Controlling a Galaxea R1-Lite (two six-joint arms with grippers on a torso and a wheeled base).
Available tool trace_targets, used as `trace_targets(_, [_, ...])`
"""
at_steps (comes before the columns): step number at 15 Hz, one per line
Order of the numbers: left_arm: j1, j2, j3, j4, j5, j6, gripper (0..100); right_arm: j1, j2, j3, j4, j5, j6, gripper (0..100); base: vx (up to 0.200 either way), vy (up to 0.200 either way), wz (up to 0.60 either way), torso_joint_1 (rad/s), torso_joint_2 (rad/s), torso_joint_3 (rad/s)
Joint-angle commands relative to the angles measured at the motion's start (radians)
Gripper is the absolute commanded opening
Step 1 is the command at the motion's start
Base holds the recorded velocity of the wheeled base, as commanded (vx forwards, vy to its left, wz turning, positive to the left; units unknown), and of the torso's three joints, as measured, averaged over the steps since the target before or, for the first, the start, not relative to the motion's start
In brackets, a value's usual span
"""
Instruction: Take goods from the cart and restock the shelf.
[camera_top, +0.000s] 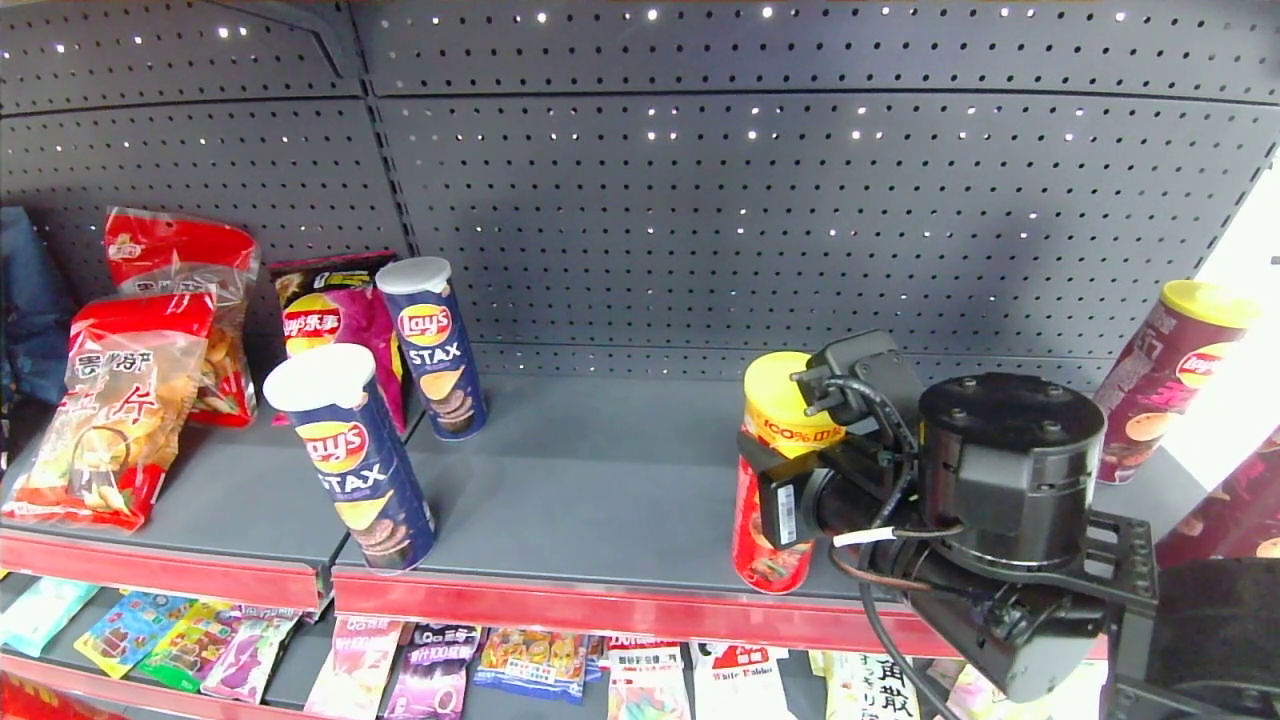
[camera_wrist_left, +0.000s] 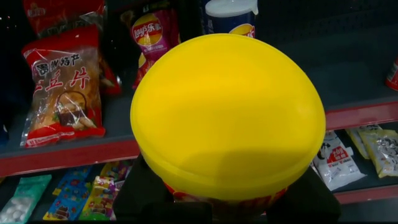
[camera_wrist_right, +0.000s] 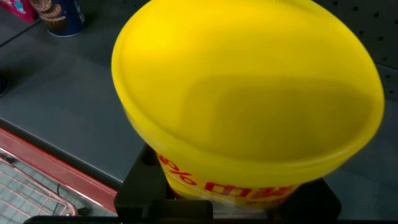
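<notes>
Right gripper (camera_top: 775, 500) is clamped on the red can (camera_top: 768, 560): yellow lid, yellow band w/ red lettering under it. The can is upright at the near edge of the grey shelf (camera_top: 600, 480), right of centre, just behind the red front strip (camera_top: 560, 600); can't tell if its base is resting on the shelf.

Left gripper (camera_wrist_left: 217, 208) pinches a second can (camera_wrist_left: 227, 112), same yellow lid, held near side of the shelf, well short of it.

Back wall is grey pegboard (camera_top: 800, 200).

Left: two dark-blue tubes w/ white lids, oval logo labels, one near (camera_top: 352, 460), one far (camera_top: 435, 345). Maroon chip bag (camera_top: 335, 310) stands beside the far tube. Two red snack bags (camera_top: 110, 410) and (camera_top: 185, 290) sit far left.

Far right: purple tube (camera_top: 1165, 375), yellow lid, tilted.

Lower shelf (camera_top: 290, 690) holds a row of flat packets (camera_top: 430, 670). Wire grid (camera_wrist_right: 31, 186) lies below the red strip.
</notes>
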Motion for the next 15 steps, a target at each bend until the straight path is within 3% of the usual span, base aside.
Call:
trace_targets(1, [0.0,-0.001,0.0,0.0,0.0,0.0,0,0.0,0.001,0.0,0.001,0.001,0.0,0,0.0,0.0,0.0,0.0,0.0,0.0])
trace_targets(3, [0.0,-0.001,0.005,0.0,0.0,0.0,0,0.0,0.001,0.002,0.001,-0.002,0.0,0,0.0,0.0,0.0,0.0,0.0,0.0])
trace_targets(4, [0.0,-0.001,0.006,0.0,0.0,0.0,0,0.001,0.003,0.002,0.001,-0.013,0.0,100,0.0,0.0,0.0,0.0,0.0,0.0])
trace_targets(11, [0.0,-0.002,0.006,0.0,0.0,0.0,0,0.003,-0.016,0.009,0.0,-0.018,0.003,100,0.0,0.0,0.0,0.0,0.0,0.0])
trace_targets(15, [0.0,-0.001,0.008,0.0,-0.002,0.0,0,0.003,-0.092,0.103,0.001,-0.018,0.013,100,0.0,0.0,0.0,0.0,0.0,0.0])
